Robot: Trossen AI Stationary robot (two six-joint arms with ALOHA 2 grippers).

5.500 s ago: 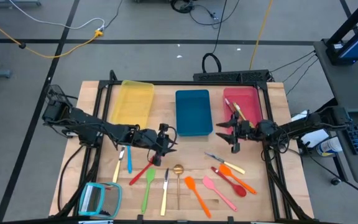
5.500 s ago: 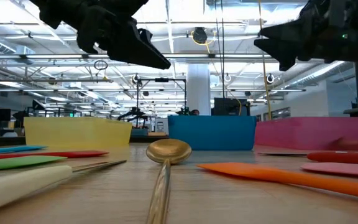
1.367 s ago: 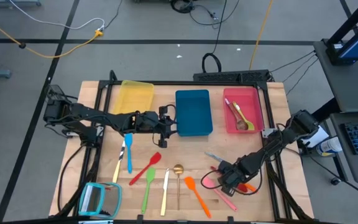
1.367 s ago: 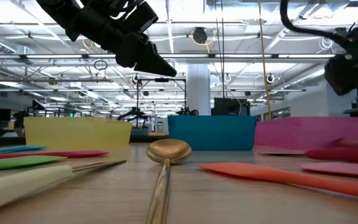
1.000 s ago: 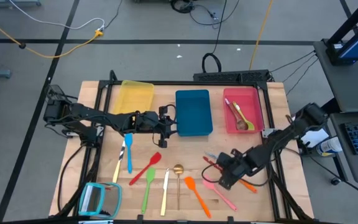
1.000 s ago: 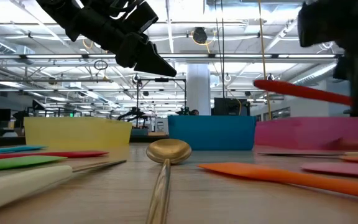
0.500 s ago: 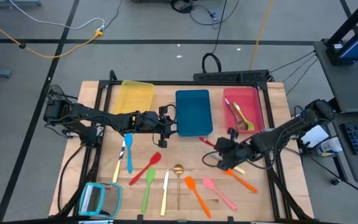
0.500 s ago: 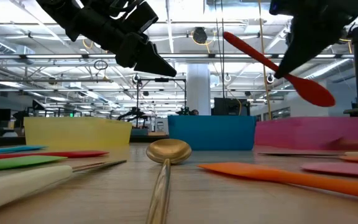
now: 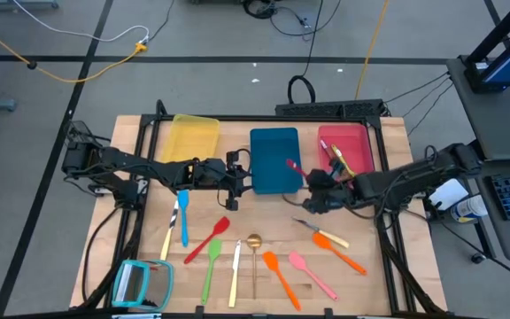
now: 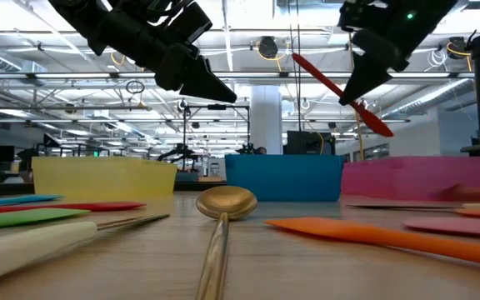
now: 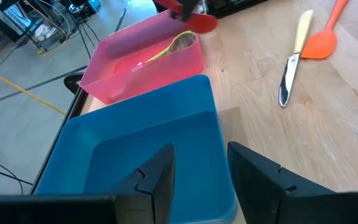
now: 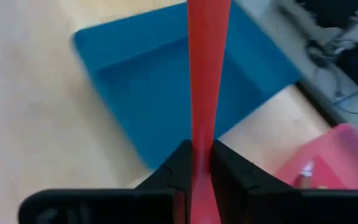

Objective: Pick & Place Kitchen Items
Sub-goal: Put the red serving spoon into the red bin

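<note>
Glossy plastic blue tray (image 11: 135, 149) on matt pale wood table (image 11: 328, 124).

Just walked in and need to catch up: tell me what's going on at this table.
The right gripper has its jaws shut on a red spoon and holds it in the air between the blue tray and the red tray, which already holds utensils. The left gripper waits, jaws open, at the blue tray's near corner. About ten more utensils lie on the table.

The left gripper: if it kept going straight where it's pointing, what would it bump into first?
Probably the blue tray. The open left gripper points right at it from just beside it, though how high it hangs is unclear.
</note>
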